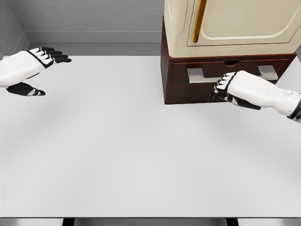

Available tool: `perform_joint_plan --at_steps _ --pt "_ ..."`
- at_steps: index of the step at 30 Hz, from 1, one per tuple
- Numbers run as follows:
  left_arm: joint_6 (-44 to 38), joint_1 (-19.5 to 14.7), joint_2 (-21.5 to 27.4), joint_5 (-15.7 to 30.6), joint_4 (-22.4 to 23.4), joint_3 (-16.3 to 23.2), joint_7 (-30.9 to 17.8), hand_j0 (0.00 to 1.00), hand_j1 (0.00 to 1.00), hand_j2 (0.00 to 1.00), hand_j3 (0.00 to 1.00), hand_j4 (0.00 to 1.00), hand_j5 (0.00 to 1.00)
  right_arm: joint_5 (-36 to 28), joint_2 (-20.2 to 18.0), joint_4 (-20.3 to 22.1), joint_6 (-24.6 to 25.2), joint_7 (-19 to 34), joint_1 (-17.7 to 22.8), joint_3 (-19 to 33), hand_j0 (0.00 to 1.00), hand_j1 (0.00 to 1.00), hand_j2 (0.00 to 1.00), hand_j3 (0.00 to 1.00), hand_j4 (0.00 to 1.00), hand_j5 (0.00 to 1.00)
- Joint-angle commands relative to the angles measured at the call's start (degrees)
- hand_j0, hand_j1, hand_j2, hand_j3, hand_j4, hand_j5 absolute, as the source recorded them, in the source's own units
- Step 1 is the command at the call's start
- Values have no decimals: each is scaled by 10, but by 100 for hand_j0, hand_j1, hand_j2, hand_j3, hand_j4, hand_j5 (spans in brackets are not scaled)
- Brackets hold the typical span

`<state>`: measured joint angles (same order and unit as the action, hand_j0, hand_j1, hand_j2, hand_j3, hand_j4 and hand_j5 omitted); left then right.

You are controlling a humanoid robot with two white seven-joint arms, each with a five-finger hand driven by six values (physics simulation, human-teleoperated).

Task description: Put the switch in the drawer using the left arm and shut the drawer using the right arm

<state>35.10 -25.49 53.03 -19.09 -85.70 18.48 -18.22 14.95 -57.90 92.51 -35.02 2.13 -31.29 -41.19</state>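
Note:
The dark brown drawer unit [181,84] stands at the back right of the white table, under a cream cabinet [235,26]. Its drawer front [235,70] carries two silver handles [197,74] and sits flush with the unit. My right hand [217,92] is against the drawer front between the handles, its fingers curled and holding nothing. My left hand [44,63] hovers at the far left edge, fingers stretched out and thumb apart, empty. No switch shows anywhere in view.
The white table [117,150] spreads across the view, with its front edge along the bottom. A grey wall [89,16] runs behind it. The cream cabinet has a door with a gold handle [200,19].

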Motion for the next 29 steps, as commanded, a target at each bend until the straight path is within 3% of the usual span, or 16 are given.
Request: perform_joint_plan --at_steps 1,7,10,13,16,17,29 --pt "-1 0 1 5 0 0 0 100 100 100 100 100 100 -4 1 -4 0 0 0 1 46 46 46 46 46 46" --pt "-1 0 1 5 1 0 0 100 100 100 100 100 100 -5 -12 3 0 0 0 1 48 48 48 48 48 48" --pt "-1 1 1 5 1 0 0 100 100 100 100 100 100 -5 -34 29 0 0 4 1 51 51 51 51 51 51" --pt "-1 1 1 4 2 0 0 100 100 100 100 100 100 -5 -52 34 0 0 6 1 67 67 67 67 67 67" --pt "-1 1 1 5 4 0 0 100 100 100 100 100 100 -5 -76 54 0 0 24 0 96 96 96 96 96 96" --pt "-1 1 1 5 4 0 0 100 100 100 100 100 100 -5 -78 53 0 1 25 0 100 100 100 100 100 100" --pt "-1 0 1 5 4 0 0 100 100 100 100 100 100 -4 -86 58 0 2 31 0 100 100 100 100 100 100"
